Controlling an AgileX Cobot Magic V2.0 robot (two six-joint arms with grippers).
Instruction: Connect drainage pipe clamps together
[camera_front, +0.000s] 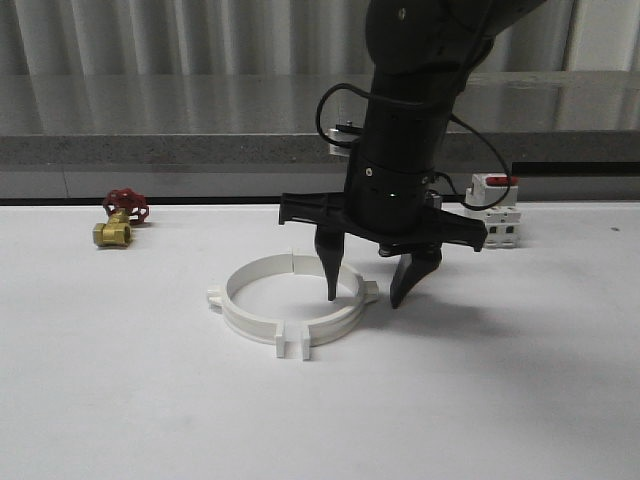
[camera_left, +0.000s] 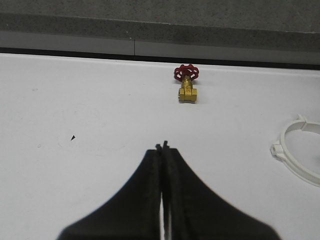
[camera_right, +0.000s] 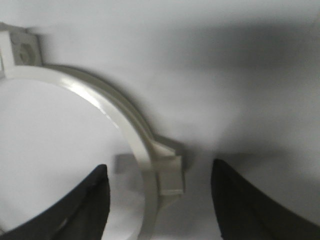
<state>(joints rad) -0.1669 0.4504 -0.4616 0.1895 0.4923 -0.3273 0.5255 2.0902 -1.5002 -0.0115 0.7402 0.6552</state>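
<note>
Two white drainage pipe clamps lie on the white table as one ring, the left half (camera_front: 232, 300) and the right half (camera_front: 345, 315). Their end tabs meet at the back and stand side by side at the front with a narrow slit between them. My right gripper (camera_front: 364, 300) is open and low over the ring's right side, one finger inside the ring, the other outside. In the right wrist view the clamp's arc (camera_right: 107, 102) and its side lug (camera_right: 170, 172) lie between the fingers of the right gripper (camera_right: 159, 165). My left gripper (camera_left: 163, 146) is shut and empty, well away from the ring (camera_left: 300, 160).
A brass valve with a red handwheel (camera_front: 120, 220) (camera_left: 187, 85) sits at the back left. A white breaker with a red top (camera_front: 495, 205) stands at the back right, behind the right arm. A grey ledge (camera_front: 200, 150) runs along the table's far edge.
</note>
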